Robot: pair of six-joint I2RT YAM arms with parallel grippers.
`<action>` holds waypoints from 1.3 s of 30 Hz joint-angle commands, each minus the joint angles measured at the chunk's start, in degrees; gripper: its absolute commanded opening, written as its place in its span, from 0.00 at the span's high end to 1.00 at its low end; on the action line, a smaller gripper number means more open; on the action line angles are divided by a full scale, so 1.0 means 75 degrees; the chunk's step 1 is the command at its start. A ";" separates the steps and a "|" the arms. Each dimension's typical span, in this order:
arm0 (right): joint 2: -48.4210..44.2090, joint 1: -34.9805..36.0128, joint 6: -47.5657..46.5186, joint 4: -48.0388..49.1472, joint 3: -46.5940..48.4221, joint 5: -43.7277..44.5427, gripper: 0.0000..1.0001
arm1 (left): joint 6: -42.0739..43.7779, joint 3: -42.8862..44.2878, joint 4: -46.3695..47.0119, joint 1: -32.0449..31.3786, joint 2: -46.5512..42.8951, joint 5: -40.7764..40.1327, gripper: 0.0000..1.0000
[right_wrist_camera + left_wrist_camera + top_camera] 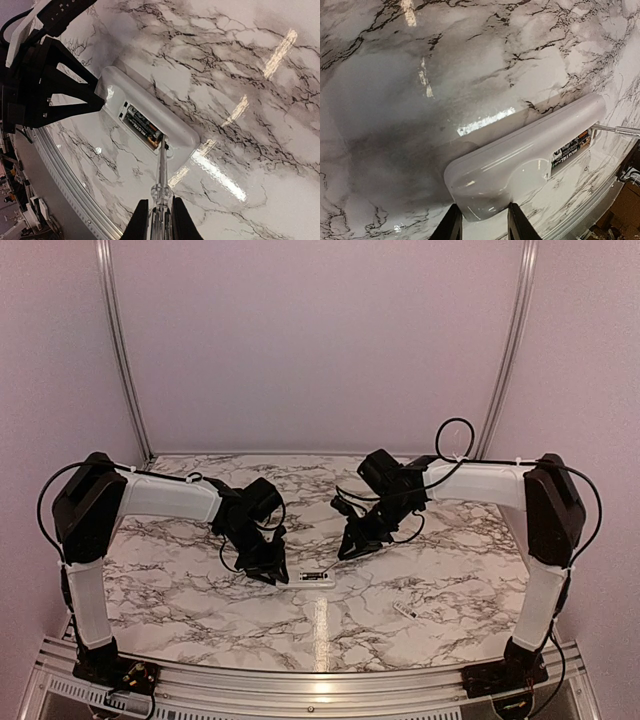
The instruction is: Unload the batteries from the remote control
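Right gripper [159, 217]: fingers pressed together on the clear handle of a slim tool [161, 192]. The tool's grey shaft runs forward into the open battery bay of the remote control [177, 132]. The tip sits at the near end of the bay, but whether it touches a cell or stops just short cannot be told. Left gripper [481, 222]: fingers partly drawn in, pinching one narrow end of the remote and bracing it against the marble table [180, 590]. The remote lies near the middle of the table between the two grippers, recess face up. The batteries [142, 129]: both are seated side by side in the bay with labels showing, and neither is visibly lifted. A small white chip [404, 609] lies on the table well apart from the remote, toward the right arm's side. It is probably the bay cover, though too small to confirm. Assessment: access to the bay is achieved and the remote is secured, so the task is at the prising step. Outstanding: lever each cell out in turn and get both clear of the remote. Noted hazard: the tip may skid off a cell, or the remote may pivot in the left pinch under the levering load.
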 commanded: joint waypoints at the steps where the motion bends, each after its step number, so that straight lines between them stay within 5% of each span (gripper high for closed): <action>1: 0.0293 0.0018 -0.0176 0.0536 -0.0065 -0.0567 1.00 | 0.0107 0.0063 0.0428 -0.0157 0.0558 -0.0189 0.75; 39: -0.0164 -0.0241 0.0177 0.2279 -0.1735 -0.1783 1.00 | 0.0141 -0.0045 0.0360 -0.0163 0.0412 -0.0187 0.76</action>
